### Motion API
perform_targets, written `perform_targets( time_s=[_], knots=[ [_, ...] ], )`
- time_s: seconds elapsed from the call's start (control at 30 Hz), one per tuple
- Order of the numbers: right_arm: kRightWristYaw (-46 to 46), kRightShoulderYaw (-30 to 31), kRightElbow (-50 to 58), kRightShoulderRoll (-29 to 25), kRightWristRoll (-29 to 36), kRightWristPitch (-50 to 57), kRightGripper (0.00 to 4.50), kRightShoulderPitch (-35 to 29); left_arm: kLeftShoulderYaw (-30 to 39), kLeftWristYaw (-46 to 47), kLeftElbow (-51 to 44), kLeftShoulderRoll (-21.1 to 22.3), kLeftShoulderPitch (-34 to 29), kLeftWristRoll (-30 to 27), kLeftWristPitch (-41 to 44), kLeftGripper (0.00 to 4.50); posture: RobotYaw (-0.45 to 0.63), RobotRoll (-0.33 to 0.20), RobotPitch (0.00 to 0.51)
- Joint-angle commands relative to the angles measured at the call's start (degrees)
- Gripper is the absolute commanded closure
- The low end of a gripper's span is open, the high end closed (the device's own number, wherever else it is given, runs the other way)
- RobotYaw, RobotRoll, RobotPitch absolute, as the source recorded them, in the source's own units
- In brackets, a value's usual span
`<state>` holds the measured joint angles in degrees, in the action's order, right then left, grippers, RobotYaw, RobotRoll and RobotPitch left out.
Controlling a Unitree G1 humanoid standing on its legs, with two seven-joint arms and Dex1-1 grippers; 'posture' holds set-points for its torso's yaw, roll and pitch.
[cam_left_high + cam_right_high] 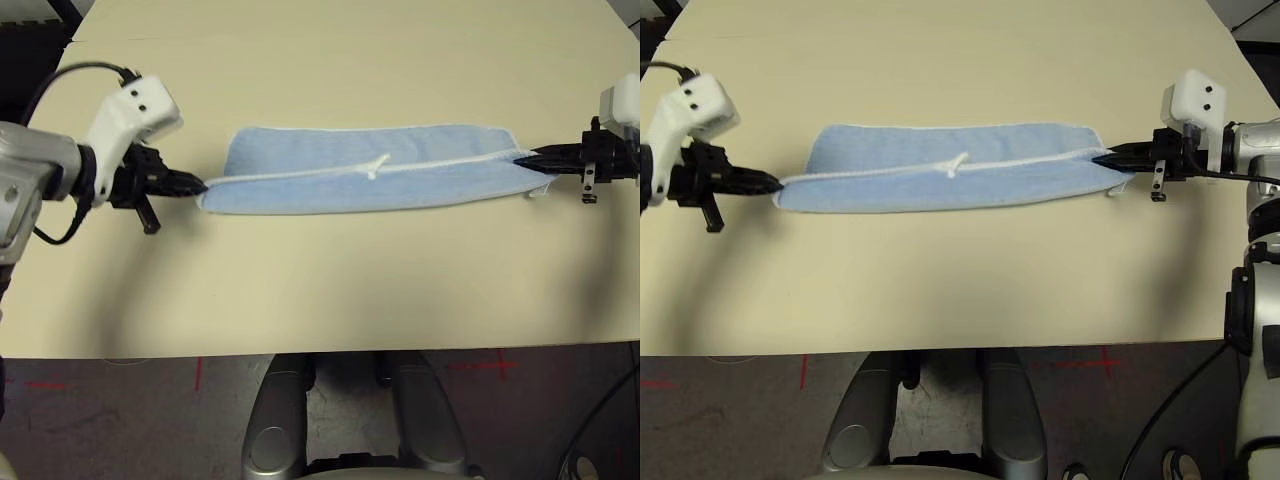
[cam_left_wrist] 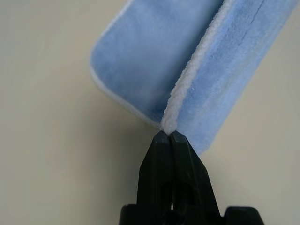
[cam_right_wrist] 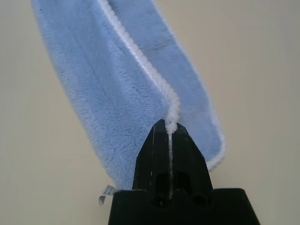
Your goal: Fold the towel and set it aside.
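We see the towel (image 1: 365, 170) stretched lengthwise between our two grippers, a long light-blue band doubled along its length, with its white stitched edging running as a ridge from one gripper to the other. Our left gripper (image 1: 200, 184) has its black fingers pressed together on the white edging at the towel's left end, and our right gripper (image 1: 1102, 157) is pinched onto the edging at the opposite end. From the head views we get the whole span: the towel sags slightly, a small white loop (image 1: 377, 165) sticks up near mid-length, and both ends taper toward the fingertips. The left wrist view adds what the head cannot: the fingers (image 2: 180, 154) meet tip to tip right at the corner where the edging ridge begins, one towel layer falling away to each side of it. The right wrist view shows the edging caught in the seam between the fingers (image 3: 185, 154), plus a small white label (image 3: 107, 193) hanging from the towel's corner beside the gripper. Around both grippers the tan table (image 1: 320, 290) lies bare, its near edge well below the towel and broad surface beyond it.
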<state>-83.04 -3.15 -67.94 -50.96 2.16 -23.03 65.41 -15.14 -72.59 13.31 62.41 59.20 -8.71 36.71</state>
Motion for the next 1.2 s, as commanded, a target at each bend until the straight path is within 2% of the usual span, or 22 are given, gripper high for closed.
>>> perform_targets(
  time_s=[0.03,0.2,0.43,0.8,1.2],
  knots=[
    [0.6,-0.6,-1.3,-0.7,0.0,0.6,4.5,-0.5,-2.8,-2.8,7.8,-2.6,4.6,4.9,-5.9,4.46,0.03,0.0,0.336],
    [1.4,-0.5,-1.2,-0.9,-0.3,0.5,4.5,-1.1,-4.8,-3.8,20.0,-8.5,11.6,10.2,-13.4,4.46,0.02,0.0,0.333],
    [6.0,0.8,-0.9,-0.8,-2.8,-0.6,4.5,-2.5,-4.6,-2.7,33.1,-13.6,16.0,15.2,-21.1,4.46,0.0,0.0,0.334],
    [17.7,4.0,-3.0,1.8,-8.3,0.0,4.5,-1.9,-3.7,-1.9,41.0,-12.7,16.7,19.4,-26.0,4.46,0.01,0.0,0.337],
    [25.7,5.3,-4.0,4.5,-10.7,1.3,4.5,3.0,-2.4,3.0,46.1,-13.9,18.4,21.2,-28.1,4.46,0.02,0.0,0.34]
  ],
)
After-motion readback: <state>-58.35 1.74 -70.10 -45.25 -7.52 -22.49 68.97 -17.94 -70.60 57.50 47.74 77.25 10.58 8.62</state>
